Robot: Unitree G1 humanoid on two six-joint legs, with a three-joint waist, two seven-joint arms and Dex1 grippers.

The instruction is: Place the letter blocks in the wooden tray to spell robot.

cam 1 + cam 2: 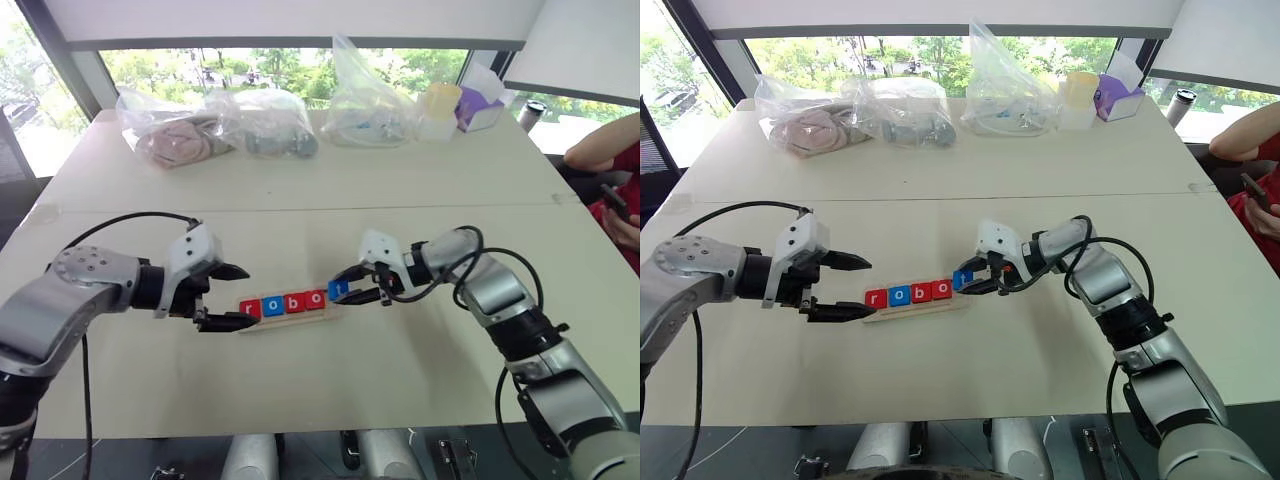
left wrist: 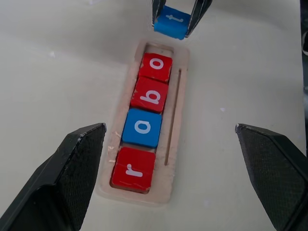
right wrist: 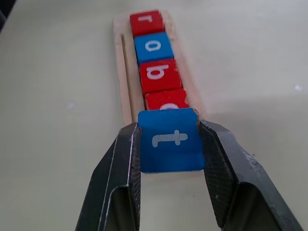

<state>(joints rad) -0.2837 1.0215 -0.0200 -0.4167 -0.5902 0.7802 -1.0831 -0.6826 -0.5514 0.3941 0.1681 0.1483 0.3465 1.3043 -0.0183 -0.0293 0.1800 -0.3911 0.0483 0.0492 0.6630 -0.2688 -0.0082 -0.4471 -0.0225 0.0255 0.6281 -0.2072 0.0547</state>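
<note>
**Last block, t, held at the open end of the tray**

Four blocks were found seated in the wooden tray point(image 1: 290, 318), which lay near the middle of the table point(image 1: 300, 390), well back from its front edge. From the left end they read red r point(image 2: 133, 169), blue o point(image 2: 143, 127), red b point(image 2: 150, 95), red o point(image 2: 155, 67). The slot at the right end was not yet filled.

The blue t block point(image 3: 169, 139) was clamped by its two side faces between the fingers of the right gripper point(image 1: 352, 283), at the right end of the tray. The step in hand was judged to be the placing of this fifth and last block. The left gripper point(image 1: 233, 297) was held at the tray's left end with its fingers wide apart and nothing between them; it was not in contact with the tray.

Next move, as judged: the t to be squared with the empty slot, lowered flat beside the red o, then released. A tilted edge could catch on the rim.

View differences: the right wrist view showed the grip on the t closely, but the block hid the empty slot and part of the red o. The left wrist view showed the whole row and the slot's near part. The head views showed a person's arm point(image 1: 600, 150) and several plastic bags point(image 1: 215, 125) at the table's far edge.
</note>
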